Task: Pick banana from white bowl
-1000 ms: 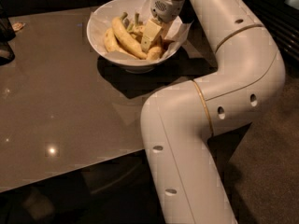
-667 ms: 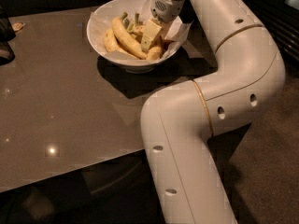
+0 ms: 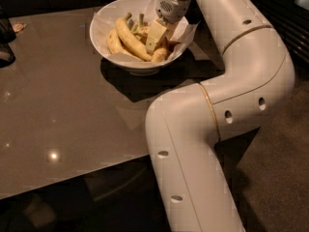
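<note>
The white bowl [image 3: 100,31] stands at the back of the brown table, lined with crinkled white paper [image 3: 186,31]. It holds several bananas. Two longer yellow ones [image 3: 129,38] with green stems lie across its middle. A short yellow banana [image 3: 161,56] lies at the bowl's right side. My gripper [image 3: 155,36] reaches down into the right half of the bowl, right above and against this short banana. The gripper hides most of it, and I cannot tell whether it is held.
A dark object [image 3: 6,35] stands at the table's left edge, with a small scrap [image 3: 18,27] behind it. My arm's elbow [image 3: 193,124] hangs over the table's right front edge. Carpet floor lies to the right.
</note>
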### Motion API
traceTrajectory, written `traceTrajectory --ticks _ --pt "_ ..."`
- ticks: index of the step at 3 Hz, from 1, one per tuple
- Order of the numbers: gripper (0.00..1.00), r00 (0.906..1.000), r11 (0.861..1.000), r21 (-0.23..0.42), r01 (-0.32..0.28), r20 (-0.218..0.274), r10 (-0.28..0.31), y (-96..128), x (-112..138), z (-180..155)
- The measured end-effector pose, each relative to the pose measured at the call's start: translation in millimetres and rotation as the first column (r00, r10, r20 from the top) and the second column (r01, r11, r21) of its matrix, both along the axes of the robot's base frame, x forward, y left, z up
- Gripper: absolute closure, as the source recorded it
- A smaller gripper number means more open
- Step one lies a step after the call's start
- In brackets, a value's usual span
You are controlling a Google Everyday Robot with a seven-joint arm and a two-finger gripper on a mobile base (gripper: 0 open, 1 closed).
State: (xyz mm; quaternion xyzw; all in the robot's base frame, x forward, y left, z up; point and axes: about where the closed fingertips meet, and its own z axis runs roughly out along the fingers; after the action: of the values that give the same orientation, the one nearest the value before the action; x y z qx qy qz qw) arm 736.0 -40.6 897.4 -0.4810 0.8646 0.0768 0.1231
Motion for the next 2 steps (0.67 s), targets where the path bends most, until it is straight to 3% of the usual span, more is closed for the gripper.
traceTrajectory --ticks 1,2 --pt "1.0 1.0 1.0 0.0 0.0 0.0 0.0 0.0 0.0 0.0" --pt "0.81 1.0 1.0 0.0 0.0 0.0 0.0 0.0 0.0 0.0"
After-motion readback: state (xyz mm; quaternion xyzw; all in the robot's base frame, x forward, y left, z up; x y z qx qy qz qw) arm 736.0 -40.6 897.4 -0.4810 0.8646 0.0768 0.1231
